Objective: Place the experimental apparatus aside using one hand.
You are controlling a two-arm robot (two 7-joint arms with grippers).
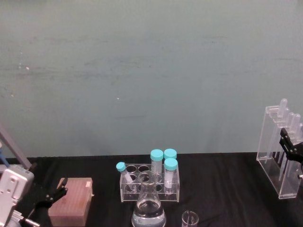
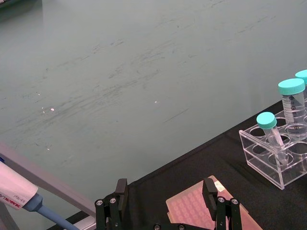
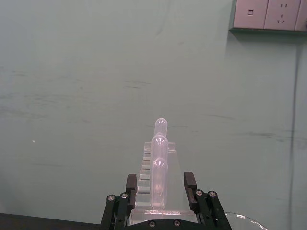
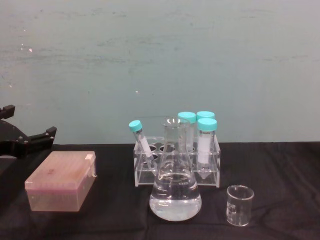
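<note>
My right gripper [image 1: 289, 142] straddles the pipette rack [image 1: 270, 153] at the far right of the surface [image 1: 222, 177]; whether it is clenched I cannot tell. The rack looks light, stiff, slick and top-heavy, so I'd hold its upper frame and keep it upright. My left gripper [image 2: 165, 184] hangs released over the pink box [image 2: 191, 211].

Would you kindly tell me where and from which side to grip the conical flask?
Probably the narrow neck of the conical flask, from the front: it stands upright, its body flares wide, and the tube rack stands close behind.
</note>
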